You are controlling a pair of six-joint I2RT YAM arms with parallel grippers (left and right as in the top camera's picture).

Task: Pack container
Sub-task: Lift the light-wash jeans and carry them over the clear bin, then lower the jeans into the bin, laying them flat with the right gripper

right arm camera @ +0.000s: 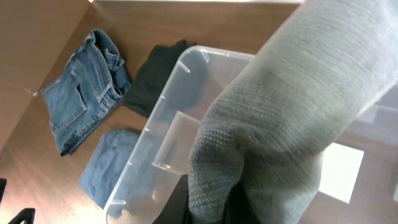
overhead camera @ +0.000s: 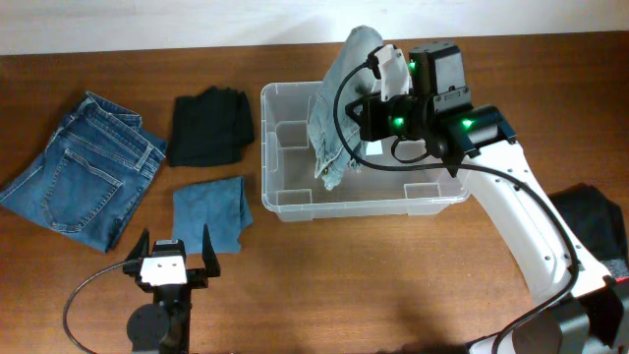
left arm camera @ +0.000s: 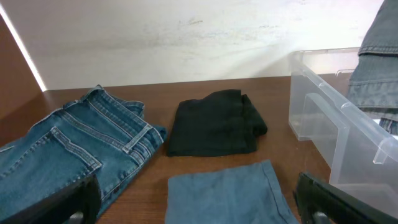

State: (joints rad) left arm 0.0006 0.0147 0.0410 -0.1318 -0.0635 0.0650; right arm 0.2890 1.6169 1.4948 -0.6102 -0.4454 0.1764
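The clear plastic container point(overhead camera: 285, 202) stands mid-table, its rim also visible in the left wrist view point(left arm camera: 329, 118) and the right wrist view point(right arm camera: 158, 124). My right gripper point(overhead camera: 385, 67) is shut on a grey-blue garment point(overhead camera: 339, 113) that hangs down over the container's left half. That garment point(right arm camera: 292, 106) fills about a third of the right wrist view, pinched at the right gripper point(right arm camera: 214, 202). My left gripper point(overhead camera: 172, 258) stands open near the table's front edge, with nothing between its fingers point(left arm camera: 329, 199). It sits just short of a folded blue cloth point(overhead camera: 208, 211).
Folded blue jeans point(overhead camera: 84, 167) lie at the far left, and a folded black garment point(overhead camera: 209, 126) lies left of the container. The blue cloth point(left arm camera: 224, 193) is in front of the black garment point(left arm camera: 214, 121). Another dark garment point(overhead camera: 595, 221) rests at the right edge.
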